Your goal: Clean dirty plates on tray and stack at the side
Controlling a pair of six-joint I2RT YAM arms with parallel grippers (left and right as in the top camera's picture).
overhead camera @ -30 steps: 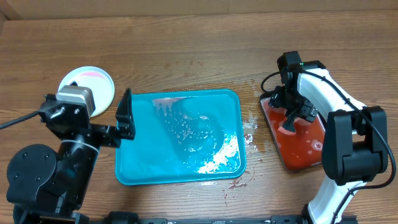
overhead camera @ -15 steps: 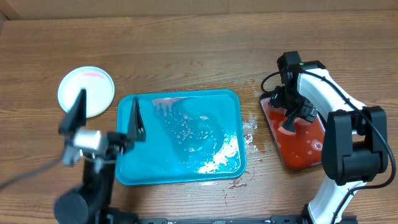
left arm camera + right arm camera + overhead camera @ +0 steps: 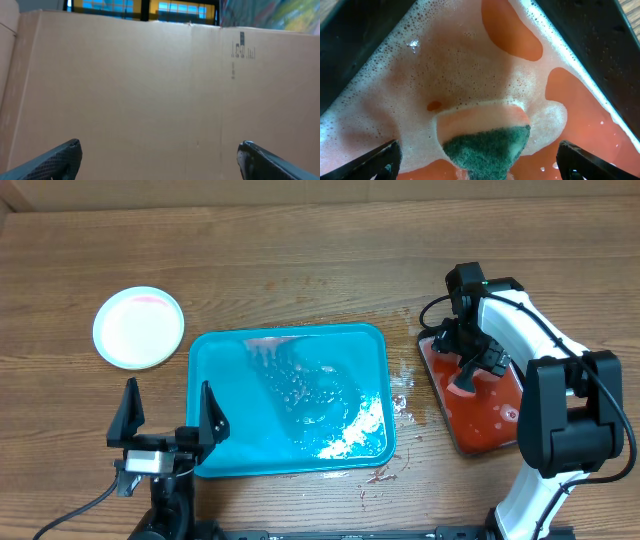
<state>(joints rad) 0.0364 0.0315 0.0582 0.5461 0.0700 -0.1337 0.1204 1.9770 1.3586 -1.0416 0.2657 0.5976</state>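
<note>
A pale round plate with a faint pink smear at its far rim lies on the table at the far left, outside the tray. The turquoise tray holds only water and white foam. My left gripper stands open at the tray's near left corner, tilted up at a cardboard wall, with nothing between its fingers. My right gripper hangs open over the black tray. A green sponge lies in the foamy red liquid between its fingers, with a gap on each side.
Spilled water and foam wet the wood between the two trays. The cardboard wall closes off the table's far edge. Bare wooden tabletop lies behind the turquoise tray.
My left arm has drawn back from the tray's left edge toward the table's front, and its open gripper now points upward. The right arm has not moved.
</note>
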